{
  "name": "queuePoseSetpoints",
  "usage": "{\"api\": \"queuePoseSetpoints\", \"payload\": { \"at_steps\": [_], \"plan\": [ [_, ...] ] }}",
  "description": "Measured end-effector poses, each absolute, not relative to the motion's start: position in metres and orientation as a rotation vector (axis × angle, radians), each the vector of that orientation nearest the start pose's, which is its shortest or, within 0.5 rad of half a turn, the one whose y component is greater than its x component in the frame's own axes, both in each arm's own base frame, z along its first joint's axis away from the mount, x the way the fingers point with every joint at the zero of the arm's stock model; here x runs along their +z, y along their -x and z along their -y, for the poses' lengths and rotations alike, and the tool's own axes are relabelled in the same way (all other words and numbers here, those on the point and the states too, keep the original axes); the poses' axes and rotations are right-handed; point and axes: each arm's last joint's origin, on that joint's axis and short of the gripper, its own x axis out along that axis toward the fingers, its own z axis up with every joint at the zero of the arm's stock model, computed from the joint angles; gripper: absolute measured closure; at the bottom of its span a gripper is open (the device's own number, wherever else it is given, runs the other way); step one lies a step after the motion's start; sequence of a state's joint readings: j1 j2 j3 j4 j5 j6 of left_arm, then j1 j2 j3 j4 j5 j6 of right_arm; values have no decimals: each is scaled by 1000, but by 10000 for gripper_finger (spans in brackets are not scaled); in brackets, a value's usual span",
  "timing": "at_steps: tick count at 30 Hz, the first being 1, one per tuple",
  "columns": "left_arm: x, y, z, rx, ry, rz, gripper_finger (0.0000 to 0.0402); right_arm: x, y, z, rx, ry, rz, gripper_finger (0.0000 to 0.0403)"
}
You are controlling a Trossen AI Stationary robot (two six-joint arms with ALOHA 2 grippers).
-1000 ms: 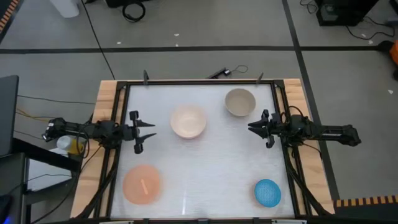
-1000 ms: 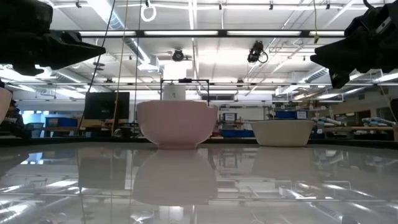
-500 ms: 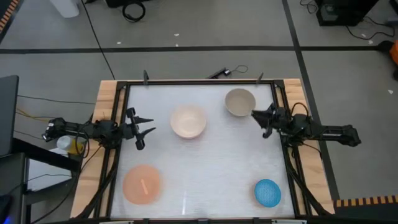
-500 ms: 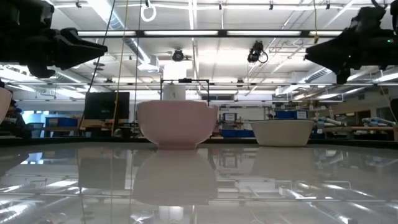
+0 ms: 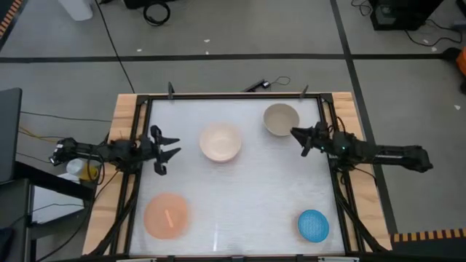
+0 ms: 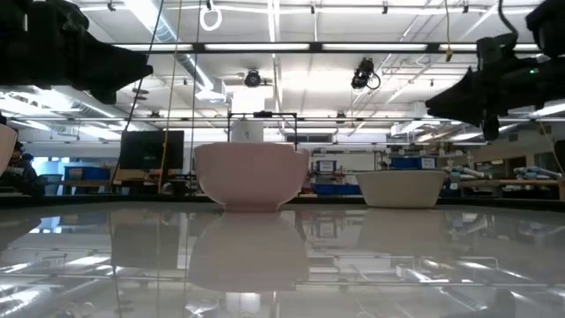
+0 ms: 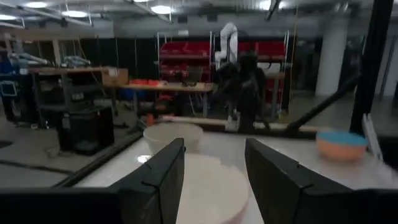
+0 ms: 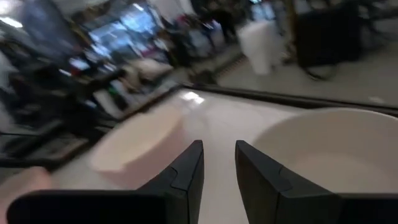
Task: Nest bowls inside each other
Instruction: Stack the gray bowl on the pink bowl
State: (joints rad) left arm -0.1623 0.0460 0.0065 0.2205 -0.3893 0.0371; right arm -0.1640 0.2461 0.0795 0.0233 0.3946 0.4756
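Observation:
Four bowls stand apart on the white table: a cream-white bowl (image 5: 220, 142) in the middle, a grey-beige bowl (image 5: 281, 118) at the far right, a peach-orange bowl (image 5: 167, 215) at the near left and a blue bowl (image 5: 313, 225) at the near right. My left gripper (image 5: 178, 145) hangs open above the left edge, pointing at the cream-white bowl (image 7: 211, 186). My right gripper (image 5: 293, 132) hovers just beside the grey-beige bowl (image 8: 329, 155) on its near right side. Its fingers stand a little apart with nothing between them.
A black frame (image 5: 233, 95) runs round the table's edges. Free tabletop lies between the bowls, widest in the near middle. In the low view the cream-white bowl (image 6: 249, 175) and the grey-beige bowl (image 6: 399, 187) stand side by side, both grippers well above them.
My right gripper has swung toward the table's far edge, up to the grey-beige bowl, and turned to point at it. My left gripper has stayed in place and rolled about its own axis. No bowl has moved.

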Motion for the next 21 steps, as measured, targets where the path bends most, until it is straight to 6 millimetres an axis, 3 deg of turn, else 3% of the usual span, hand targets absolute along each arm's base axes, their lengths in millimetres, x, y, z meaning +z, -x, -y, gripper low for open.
{"api": "queuePoseSetpoints", "payload": {
  "at_steps": [6, 12, 21],
  "plan": [
    [195, -94, 4, 214, 154, 310, 230, 194, -124, 49, -791, -355, -287, 302],
    [195, -94, 4, 215, 154, 313, 230, 218, -145, 92, -1097, -328, -592, 301],
    [196, -93, 4, 204, 220, 333, 230, 213, -165, 141, -1188, -337, -927, 298]
  ]
}}
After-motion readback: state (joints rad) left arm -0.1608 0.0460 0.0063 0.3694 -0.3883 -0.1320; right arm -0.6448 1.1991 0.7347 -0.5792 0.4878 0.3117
